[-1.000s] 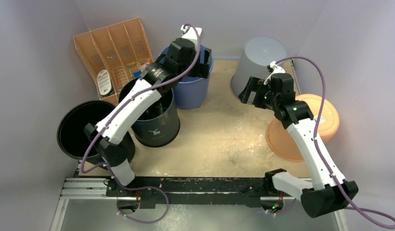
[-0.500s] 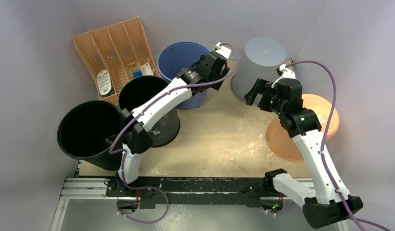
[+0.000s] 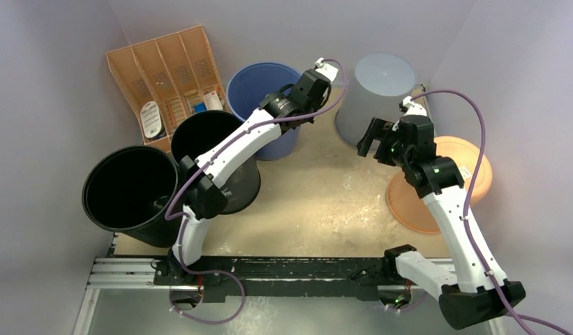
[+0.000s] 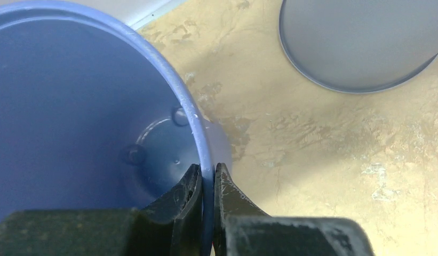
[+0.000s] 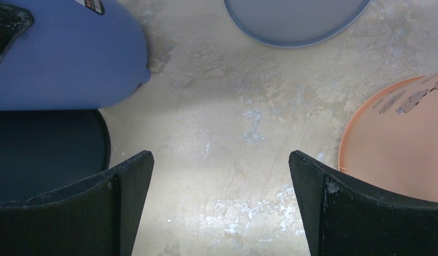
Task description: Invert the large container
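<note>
At the back of the sandy surface the blue container stands upright, near an overturned grey bucket. The left arm reaches long across, its left gripper pinching the container's right rim. The right gripper hangs wide open above the surface.

Left pincer pinched nearly closed; right pincer spread wide.

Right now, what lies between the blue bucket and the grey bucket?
Only bare, stained tabletop separates the blue bucket from the grey bucket; the left wrist view shows it best.
</note>
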Controlling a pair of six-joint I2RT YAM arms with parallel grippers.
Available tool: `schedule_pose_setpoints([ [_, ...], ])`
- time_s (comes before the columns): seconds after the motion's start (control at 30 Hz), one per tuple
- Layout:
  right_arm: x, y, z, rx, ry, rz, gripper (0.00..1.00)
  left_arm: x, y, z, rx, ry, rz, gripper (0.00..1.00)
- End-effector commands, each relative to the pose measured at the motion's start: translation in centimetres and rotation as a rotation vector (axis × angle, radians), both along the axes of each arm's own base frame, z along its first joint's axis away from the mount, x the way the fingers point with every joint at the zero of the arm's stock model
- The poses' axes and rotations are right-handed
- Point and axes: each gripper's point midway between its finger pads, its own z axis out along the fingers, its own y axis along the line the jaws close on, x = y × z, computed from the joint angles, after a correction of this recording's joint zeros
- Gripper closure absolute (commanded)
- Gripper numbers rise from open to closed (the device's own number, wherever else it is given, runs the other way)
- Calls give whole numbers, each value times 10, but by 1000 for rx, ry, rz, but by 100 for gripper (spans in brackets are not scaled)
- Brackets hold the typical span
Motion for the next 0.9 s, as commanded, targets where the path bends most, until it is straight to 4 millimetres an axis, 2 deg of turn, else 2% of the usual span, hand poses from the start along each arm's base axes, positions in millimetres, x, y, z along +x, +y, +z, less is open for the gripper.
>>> schedule_pose_setpoints([
  [0.0,0,-6,16,-11,-44,-25,0,1,-10,17,-53,-17,-15,100],
  [0.13,0,-11,21,-19,-60,-55,0,-11,-23,42,-100,-46,-58,100],
  [0.37,-4,-39,53,-78,-139,-182,0,-45,-49,125,-416,-90,-204,100],
  [0.47,-5,-63,63,-138,-125,-298,0,-58,-54,156,-549,-99,-234,100],
  [0.57,-3,-64,82,-130,-159,-314,0,-78,-57,181,-679,-83,-292,100],
  [0.63,-1,-60,95,-120,-199,-281,0,-87,-61,190,-768,-47,-341,100],
  [0.7,2,-61,96,-144,-185,-267,0,-93,-63,193,-852,-10,-401,100],
  [0.73,4,-60,94,-150,-163,-253,0,-93,-65,180,-895,42,-413,100],
  [0.87,19,-52,94,-105,-150,-113,0,-86,-60,170,-1091,190,-465,100],
])
